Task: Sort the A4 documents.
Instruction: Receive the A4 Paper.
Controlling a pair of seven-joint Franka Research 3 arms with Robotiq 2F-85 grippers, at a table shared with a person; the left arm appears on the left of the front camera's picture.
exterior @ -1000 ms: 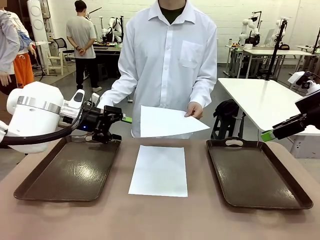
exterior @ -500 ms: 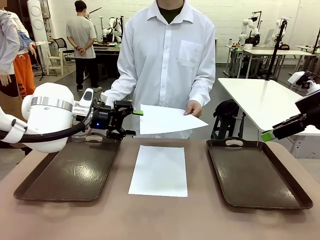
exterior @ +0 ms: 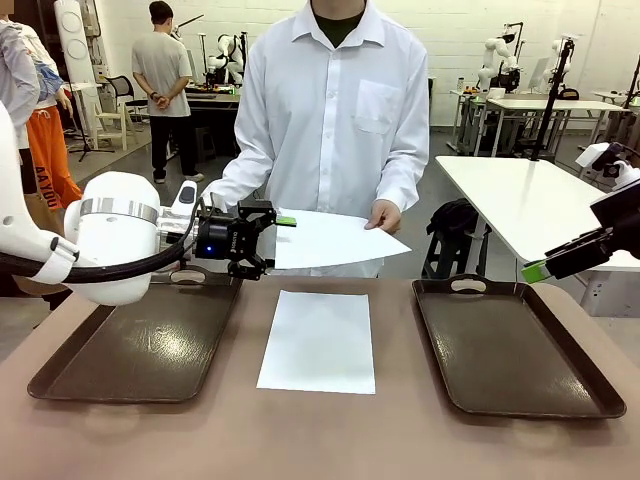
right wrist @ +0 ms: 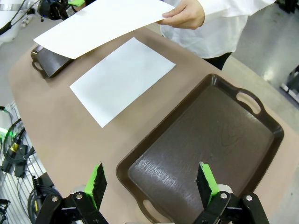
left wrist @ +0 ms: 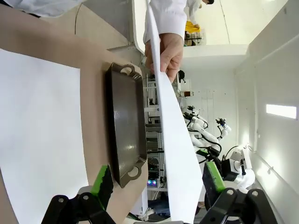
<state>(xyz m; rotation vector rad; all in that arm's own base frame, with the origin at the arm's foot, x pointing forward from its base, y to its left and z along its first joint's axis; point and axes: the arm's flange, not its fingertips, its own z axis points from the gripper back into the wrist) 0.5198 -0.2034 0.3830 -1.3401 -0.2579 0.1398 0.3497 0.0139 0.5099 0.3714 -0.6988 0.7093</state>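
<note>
One sheet point(exterior: 318, 340) lies flat on the table point(exterior: 320, 440) between two brown trays, the left tray point(exterior: 140, 345) at its 9 o'clock and the right tray point(exterior: 510, 350) at its 3 o'clock. A second sheet point(exterior: 335, 240) hangs in the air at its 12 o'clock, pinched at its 3 o'clock edge by the person's hand point(exterior: 385, 216). The left jaws stand released, spread either side of that sheet's 9 o'clock edge without clamping it, and the right jaws hang released and empty above the right tray.

Matt white paper sheets point(exterior: 318, 340) point(exterior: 335, 240), glossy textured brown trays point(exterior: 140, 340) point(exterior: 510, 350), smooth matt tabletop point(exterior: 320, 440)
</note>
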